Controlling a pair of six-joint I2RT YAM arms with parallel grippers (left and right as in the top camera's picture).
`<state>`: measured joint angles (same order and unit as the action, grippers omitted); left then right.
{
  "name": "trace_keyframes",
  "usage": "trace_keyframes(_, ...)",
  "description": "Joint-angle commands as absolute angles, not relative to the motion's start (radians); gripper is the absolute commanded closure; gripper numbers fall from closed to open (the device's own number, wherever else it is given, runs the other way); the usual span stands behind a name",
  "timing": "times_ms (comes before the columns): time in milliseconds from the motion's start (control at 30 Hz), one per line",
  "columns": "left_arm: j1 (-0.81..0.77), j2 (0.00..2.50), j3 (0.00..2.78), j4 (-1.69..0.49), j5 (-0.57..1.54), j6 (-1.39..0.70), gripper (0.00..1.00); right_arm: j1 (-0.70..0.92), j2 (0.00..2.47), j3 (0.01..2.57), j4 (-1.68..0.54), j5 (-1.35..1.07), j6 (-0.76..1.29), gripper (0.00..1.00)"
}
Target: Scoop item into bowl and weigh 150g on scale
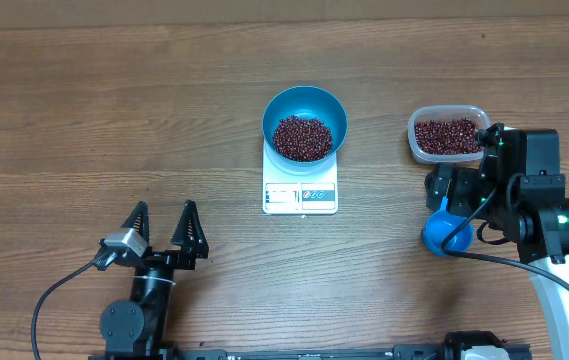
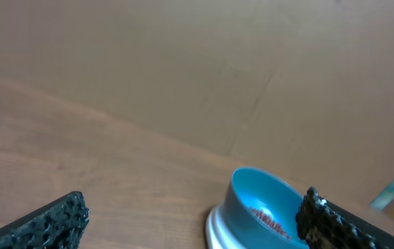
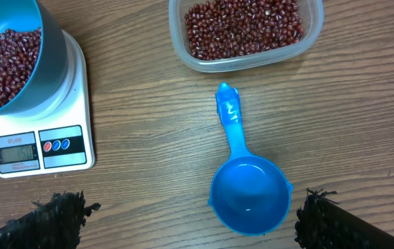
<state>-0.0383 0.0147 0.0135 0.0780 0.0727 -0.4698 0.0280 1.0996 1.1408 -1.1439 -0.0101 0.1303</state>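
Note:
The blue bowl stands on the white scale at the table's middle, with a heap of dark red beans in it. In the right wrist view the bowl and scale are at the upper left. An empty blue scoop lies flat on the wood, its handle towards the tub. My right gripper hangs open above it, a finger on either side and nothing held. My left gripper stands open near the front left, apart from everything; its view catches the bowl at the lower right.
A clear plastic tub holding more beans sits right of the scale, just beyond the scoop. The right arm's body overhangs the table's right side. A black cable trails from the left arm.

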Motion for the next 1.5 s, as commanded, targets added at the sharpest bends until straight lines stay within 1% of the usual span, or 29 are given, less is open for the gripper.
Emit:
trace_keyframes(0, -0.031, 0.003, 0.005, 0.004, 0.05, -0.484, 0.0, 0.033, 1.096, 1.161, -1.139, -0.001, 0.131, 0.0)
trace_keyframes(67, -0.031, 0.003, 0.005, -0.073, 0.057, -0.484, 0.01, 0.033, 1.096, 1.161, -1.139, -0.001, 0.131, 0.0)
trace_keyframes(100, -0.031, 0.003, 0.005, -0.075, 0.063, -0.467, 0.0, 0.033, 1.096, 1.161, -1.139, -0.001, 0.131, 0.0)
trace_keyframes(1267, -0.031, 0.004, 0.005, -0.074, 0.058, -0.468, 0.0, 0.039, 1.096, 1.16, -1.133, 0.029, 0.124, 0.0)
trace_keyframes(1467, -0.031, 0.004, 0.005, -0.074, 0.058, -0.468, 0.0, 0.068, 1.038, 1.135, -1.087, -0.008, 0.139, 0.0)
